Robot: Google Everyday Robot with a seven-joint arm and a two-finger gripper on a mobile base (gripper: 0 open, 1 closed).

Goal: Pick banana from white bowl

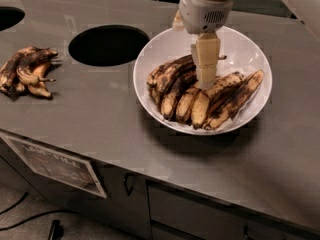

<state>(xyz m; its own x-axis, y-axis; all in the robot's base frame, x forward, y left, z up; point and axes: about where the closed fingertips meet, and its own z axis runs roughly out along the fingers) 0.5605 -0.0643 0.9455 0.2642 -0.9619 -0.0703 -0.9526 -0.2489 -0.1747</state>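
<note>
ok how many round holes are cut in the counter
2: one hole just left of the white bowl, another hole cut off at the top-left edge. The gripper points down over the bowl's bananas.

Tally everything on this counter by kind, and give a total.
White bowl: 1
Banana heaps: 2, the bowl heap and the loose bunch at far left
Round counter holes: 2, the near hole and the edge hole
Pincer: 1, pointing down over the bowl heap
Total: 6

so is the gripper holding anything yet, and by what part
Cannot tell. The gripper points down over the bowl, its tip over the bananas, but no hold shows.
</note>
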